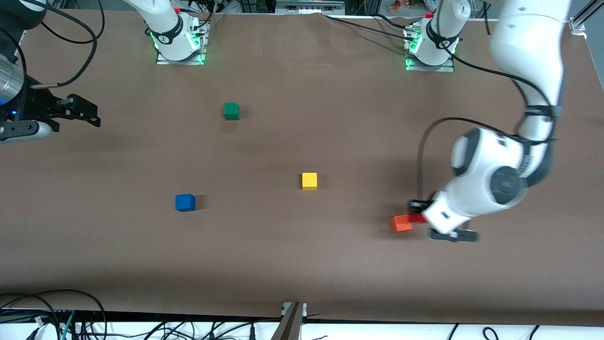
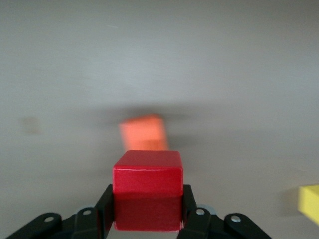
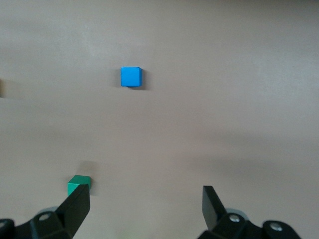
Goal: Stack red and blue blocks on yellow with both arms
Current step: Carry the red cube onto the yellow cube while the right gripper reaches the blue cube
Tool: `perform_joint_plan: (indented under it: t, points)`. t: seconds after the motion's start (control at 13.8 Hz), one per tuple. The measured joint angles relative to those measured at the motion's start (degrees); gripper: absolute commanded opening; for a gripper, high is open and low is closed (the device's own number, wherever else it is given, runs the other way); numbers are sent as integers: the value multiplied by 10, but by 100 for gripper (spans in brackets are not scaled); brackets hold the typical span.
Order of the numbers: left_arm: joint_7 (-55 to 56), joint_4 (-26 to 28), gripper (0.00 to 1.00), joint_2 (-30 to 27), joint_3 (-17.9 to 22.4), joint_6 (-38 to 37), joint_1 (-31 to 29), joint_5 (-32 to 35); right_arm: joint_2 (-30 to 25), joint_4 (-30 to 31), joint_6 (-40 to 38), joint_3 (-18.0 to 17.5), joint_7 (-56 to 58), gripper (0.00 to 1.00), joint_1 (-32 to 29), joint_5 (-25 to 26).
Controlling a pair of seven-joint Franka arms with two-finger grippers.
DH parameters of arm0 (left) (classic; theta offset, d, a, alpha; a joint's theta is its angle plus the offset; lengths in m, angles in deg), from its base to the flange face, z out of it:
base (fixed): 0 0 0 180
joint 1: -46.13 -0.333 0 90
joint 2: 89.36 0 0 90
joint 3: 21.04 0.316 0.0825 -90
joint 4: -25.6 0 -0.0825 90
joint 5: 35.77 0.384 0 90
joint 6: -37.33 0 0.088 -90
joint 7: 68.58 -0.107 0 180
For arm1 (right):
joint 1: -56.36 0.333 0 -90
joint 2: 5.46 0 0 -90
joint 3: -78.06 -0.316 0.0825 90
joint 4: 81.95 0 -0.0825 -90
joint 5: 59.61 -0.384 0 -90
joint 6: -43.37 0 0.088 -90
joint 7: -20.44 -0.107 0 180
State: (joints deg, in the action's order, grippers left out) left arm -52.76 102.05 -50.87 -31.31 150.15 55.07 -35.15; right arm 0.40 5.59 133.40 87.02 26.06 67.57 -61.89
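My left gripper is shut on the deep red block, up in the air over the left arm's end of the table, well above the orange cube. In the left wrist view the red block sits between the black fingers, with the orange cube just past it. The yellow cube stands alone mid-table and shows at the edge of the left wrist view. The blue block lies toward the right arm's end. My right gripper is open and empty, up in the air at its end of the table.
A green cube lies farther from the front camera than the blue block. The right wrist view shows the blue block and the green cube on the brown table. The arm bases stand along the table's back edge.
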Motion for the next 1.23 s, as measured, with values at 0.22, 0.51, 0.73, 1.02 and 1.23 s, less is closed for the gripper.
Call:
perform_joint_plan:
  t: [0.22, 0.51, 0.73, 1.02, 1.23]
  points:
    - [104, -1, 33, 3, 2, -3, 100, 0, 35, 1, 1, -5, 0, 100, 5, -2]
    - [187, -1, 33, 20, 8, 31, 198, 0, 126, 2, 69, -6, 50, 100, 12, -2]
    - [193, -1, 33, 32, 12, 50, 216, 0, 196, 1, 155, -9, 63, 100, 30, -3]
    - [194, -4, 33, 49, 17, 55, 241, 22, 270, 1, 237, -11, 60, 100, 43, -43]
    - [213, -15, 33, 62, 27, 62, 257, 23, 305, 1, 251, -11, 60, 100, 41, -69]
